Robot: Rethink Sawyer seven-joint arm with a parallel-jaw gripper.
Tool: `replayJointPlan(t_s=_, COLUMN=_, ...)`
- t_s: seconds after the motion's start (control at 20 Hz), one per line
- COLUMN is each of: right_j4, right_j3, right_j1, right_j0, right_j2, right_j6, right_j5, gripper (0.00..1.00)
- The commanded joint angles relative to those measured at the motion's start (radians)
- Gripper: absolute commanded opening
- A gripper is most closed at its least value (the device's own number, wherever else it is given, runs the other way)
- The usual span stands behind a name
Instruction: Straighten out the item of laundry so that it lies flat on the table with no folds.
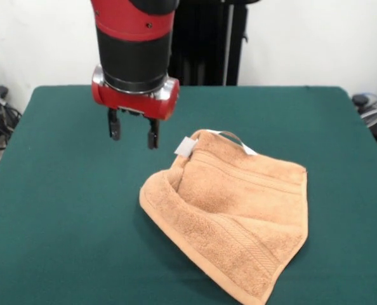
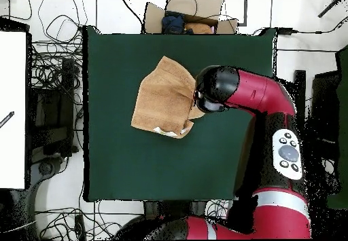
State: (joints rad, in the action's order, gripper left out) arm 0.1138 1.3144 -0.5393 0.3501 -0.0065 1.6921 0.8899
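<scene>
The peach-orange towel lies on the dark green table, right of centre in the front view. Its left part is folded over the rest, making a raised flap. A white tag and a loop stick up at its far edge. My gripper hangs above the table just left of the tag, open and empty, clear of the cloth. In the overhead view the towel lies at the upper middle of the table, and the arm's end covers its right edge and hides the gripper.
A cardboard box with cloth in it stands beyond the table's top edge in the overhead view. Cables lie on the floor at the left. A white surface stands at the far left.
</scene>
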Motion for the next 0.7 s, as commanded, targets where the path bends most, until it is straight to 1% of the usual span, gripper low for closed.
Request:
replayJointPlan(t_s=0.05, right_j4=0.046, right_j3=0.021, right_j1=0.002, right_j0=-0.013, right_j2=0.009, right_j6=0.045, right_j5=0.046, gripper=1.0)
replayJointPlan(t_s=0.4, right_j4=0.044, right_j3=0.042, right_j1=-0.001, right_j0=-0.013, right_j2=0.01, right_j6=0.057, right_j5=-0.002, gripper=1.0)
replayJointPlan(t_s=0.5, right_j4=0.035, right_j3=0.058, right_j1=0.014, right_j0=0.001, right_j2=0.054, right_j6=0.033, right_j5=-0.086, gripper=1.0)
replayJointPlan(t_s=0.55, right_j4=0.037, right_j3=0.056, right_j1=0.03, right_j0=0.0, right_j2=0.06, right_j6=0.032, right_j5=-0.097, gripper=1.0)
replayJointPlan(t_s=0.6, right_j4=0.036, right_j3=0.044, right_j1=0.064, right_j0=-0.004, right_j2=0.058, right_j6=0.049, right_j5=-0.101, gripper=1.0)
replayJointPlan(t_s=0.65, right_j4=0.054, right_j3=0.019, right_j1=0.116, right_j0=0.004, right_j2=0.068, right_j6=0.045, right_j5=-0.177, gripper=1.0)
replayJointPlan(t_s=0.7, right_j4=0.043, right_j3=0.002, right_j1=0.156, right_j0=0.016, right_j2=0.075, right_j6=0.05, right_j5=-0.183, gripper=1.0)
